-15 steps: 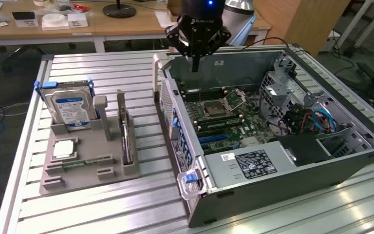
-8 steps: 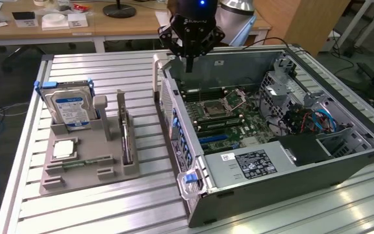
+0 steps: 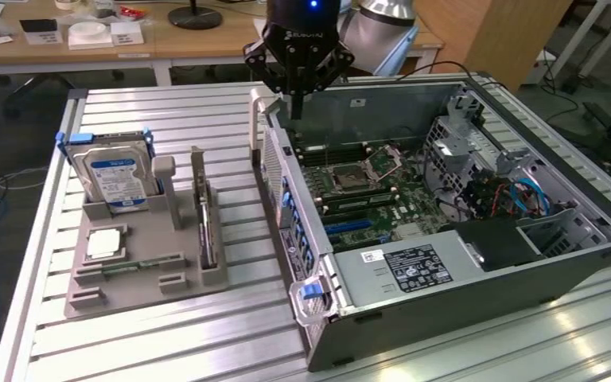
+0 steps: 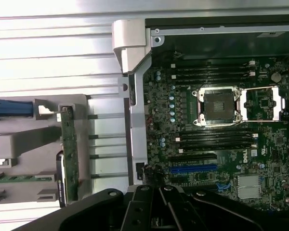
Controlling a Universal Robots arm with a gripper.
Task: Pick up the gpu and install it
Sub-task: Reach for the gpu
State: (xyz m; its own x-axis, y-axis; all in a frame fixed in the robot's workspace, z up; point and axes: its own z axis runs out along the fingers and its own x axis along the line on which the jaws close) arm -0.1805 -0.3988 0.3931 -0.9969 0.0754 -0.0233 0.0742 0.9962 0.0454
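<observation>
Slatted metal table (image 3: 178, 342) spreads across the foreground and carries everything. One open computer case (image 3: 465, 306) lies on its side at the exterior view's right, its one motherboard (image 3: 369, 191) facing up. One gray holder (image 3: 146, 231) sits on the table at the exterior view's left, just beside the case.

One graphics card (image 3: 207, 235) stands on its long edge in a slot along the holder's side nearest the case. Its long axis runs from far to near in the exterior view, level with the table and roughly parallel to the case's slotted wall. From the wrist camera the graphics card (image 4: 70, 154) shows edge-on as a thin green strip. Which end carries the bracket I cannot tell.

One claw (image 3: 296, 111) hangs closed and empty over the far corner of the case, above its wall. The card is well apart from it: lower, nearer the camera and toward the exterior view's left, with the case wall between them.

One hard drive (image 3: 114, 179) with a blue-white label stands upright at the holder's far end. One empty processor socket (image 4: 217, 106) sits on the motherboard. One square silver chip (image 3: 104, 243) lies flat in the holder, and one narrow green memory stick (image 3: 125, 268) lies just in front of it.
</observation>
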